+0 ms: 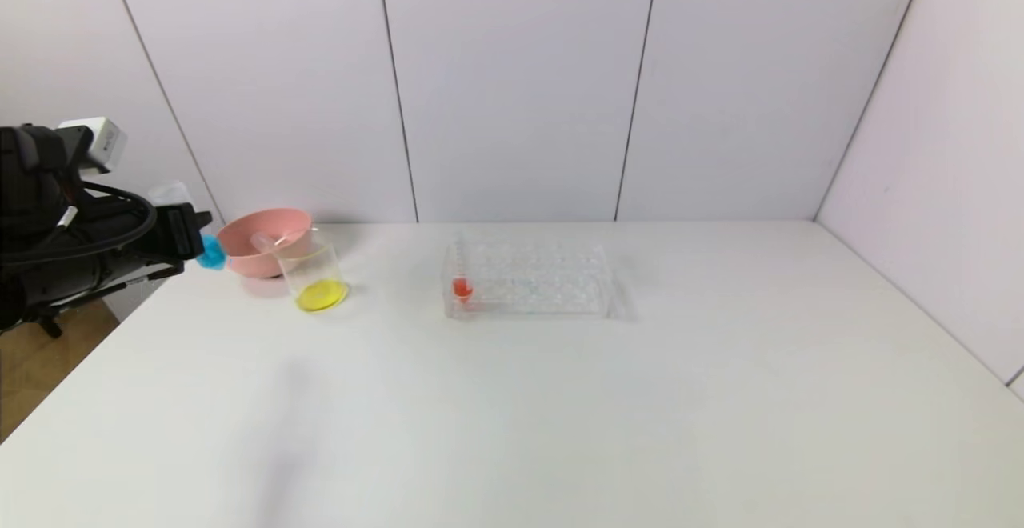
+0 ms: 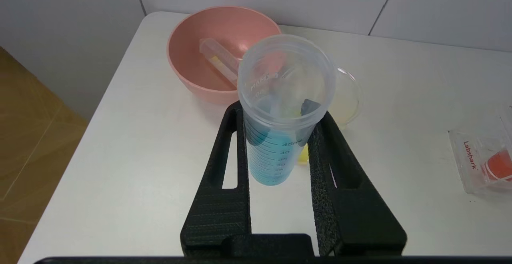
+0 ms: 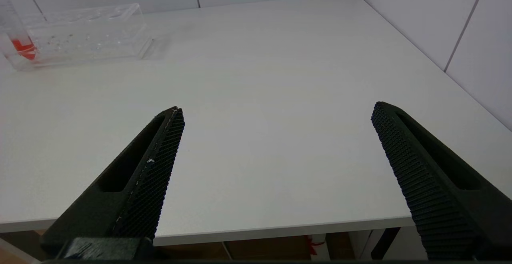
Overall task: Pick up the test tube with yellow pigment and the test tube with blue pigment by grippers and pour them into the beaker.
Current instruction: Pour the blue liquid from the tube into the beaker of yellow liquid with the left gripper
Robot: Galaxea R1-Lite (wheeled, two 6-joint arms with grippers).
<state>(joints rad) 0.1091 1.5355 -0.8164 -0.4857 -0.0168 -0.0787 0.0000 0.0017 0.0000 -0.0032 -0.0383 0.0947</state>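
Observation:
My left gripper (image 1: 200,240) hangs over the table's far left edge, shut on the test tube with blue pigment (image 2: 276,152). The tube stands roughly upright with its mouth up, its blue tip (image 1: 212,253) below the jaws. Just right of it stands the beaker (image 1: 316,276), holding yellow liquid at the bottom. The test tube with yellow pigment (image 2: 220,58) lies slanted inside the pink bowl (image 1: 248,260). My right gripper (image 3: 277,110) is open with nothing between its fingers, above the table's near right edge, outside the head view.
A clear tube rack (image 1: 528,278) sits mid-table at the back, with a red-tipped tube (image 1: 462,286) in its left end. The pink bowl touches the beaker's back left side. Walls close off the back and right.

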